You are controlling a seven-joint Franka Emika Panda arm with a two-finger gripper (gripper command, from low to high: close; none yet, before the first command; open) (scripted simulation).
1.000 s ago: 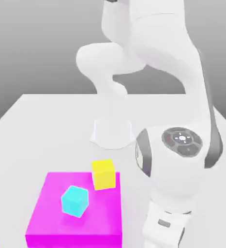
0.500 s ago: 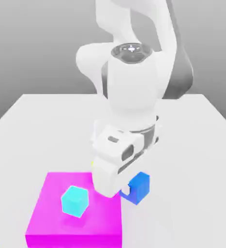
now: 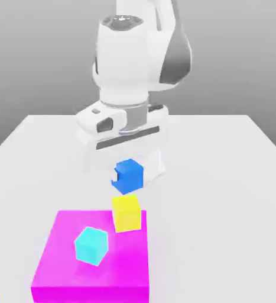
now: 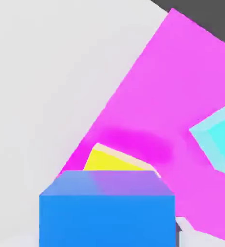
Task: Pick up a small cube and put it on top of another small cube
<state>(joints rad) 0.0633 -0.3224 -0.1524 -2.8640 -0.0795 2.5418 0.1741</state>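
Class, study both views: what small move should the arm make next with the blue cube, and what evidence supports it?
Probably lower it straight down, with a slight alignment check. The gripper is shut on the blue cube, held in the air just above the yellow cube, which rests on the magenta block; the hand view shows them nearly lined up.

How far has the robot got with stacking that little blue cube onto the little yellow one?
Done: the small saturated-blue cube is picked up, clamped in the shut gripper and held in the air. In hand: it hangs above the small yellow cube, with a gap between them; the hand view shows yellow peeking out just past the blue. Left: lower it onto the yellow cube, which sits at the edge of the large magenta block, then let go.
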